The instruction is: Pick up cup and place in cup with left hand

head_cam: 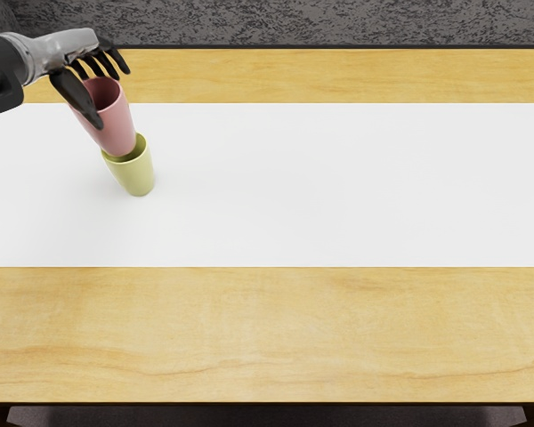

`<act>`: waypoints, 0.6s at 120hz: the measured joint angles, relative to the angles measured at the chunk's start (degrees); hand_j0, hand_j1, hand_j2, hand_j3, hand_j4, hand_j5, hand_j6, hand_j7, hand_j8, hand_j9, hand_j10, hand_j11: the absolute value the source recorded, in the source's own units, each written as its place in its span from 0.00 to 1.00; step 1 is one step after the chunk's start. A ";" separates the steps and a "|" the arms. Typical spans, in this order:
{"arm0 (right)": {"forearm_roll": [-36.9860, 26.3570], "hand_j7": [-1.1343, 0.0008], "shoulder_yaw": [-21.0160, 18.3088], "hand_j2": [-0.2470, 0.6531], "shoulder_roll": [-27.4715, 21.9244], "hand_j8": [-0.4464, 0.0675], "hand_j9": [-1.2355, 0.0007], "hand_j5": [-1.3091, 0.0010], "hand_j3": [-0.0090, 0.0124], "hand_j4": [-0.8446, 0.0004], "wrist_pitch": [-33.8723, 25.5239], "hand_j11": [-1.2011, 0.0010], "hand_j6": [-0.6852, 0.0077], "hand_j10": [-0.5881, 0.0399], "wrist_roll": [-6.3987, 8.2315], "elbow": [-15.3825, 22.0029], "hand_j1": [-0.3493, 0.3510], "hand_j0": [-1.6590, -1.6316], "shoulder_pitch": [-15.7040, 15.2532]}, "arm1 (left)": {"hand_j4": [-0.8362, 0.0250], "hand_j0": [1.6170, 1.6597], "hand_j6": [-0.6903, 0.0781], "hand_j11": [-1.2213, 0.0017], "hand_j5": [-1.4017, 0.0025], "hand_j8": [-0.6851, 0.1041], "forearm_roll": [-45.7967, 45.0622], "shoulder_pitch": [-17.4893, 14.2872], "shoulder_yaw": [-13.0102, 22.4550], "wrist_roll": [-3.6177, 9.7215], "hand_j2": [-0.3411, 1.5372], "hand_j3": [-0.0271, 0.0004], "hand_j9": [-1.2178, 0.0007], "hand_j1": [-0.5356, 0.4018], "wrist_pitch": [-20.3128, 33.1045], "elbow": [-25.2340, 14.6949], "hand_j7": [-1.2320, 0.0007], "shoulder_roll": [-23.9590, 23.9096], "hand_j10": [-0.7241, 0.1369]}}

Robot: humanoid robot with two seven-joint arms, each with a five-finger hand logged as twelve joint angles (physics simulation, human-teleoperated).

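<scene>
1 wooden table [276, 334], dark mottled surface [338, 22] behind.

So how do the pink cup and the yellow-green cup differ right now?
The pink cup is a dusty pink; the yellow-green cup is pale yellow-green.
The pink cup is up at the left hand, its base at the yellow-green cup's mouth; the yellow-green cup is lower, on the white strip, with no hand at it.
Both are open-topped, mouth up, and narrow towards the base.
</scene>
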 joint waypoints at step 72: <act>0.00 0.99 0.00 0.27 0.00 0.85 0.99 0.99 0.42 0.99 0.00 0.99 0.97 0.92 0.00 0.00 0.02 0.04 0.00 | 0.61 0.96 0.50 0.67 0.71 0.50 0.62 0.58 -0.65 -0.72 0.24 0.99 0.67 0.56 1.08 -0.01 0.68 -0.09 0.48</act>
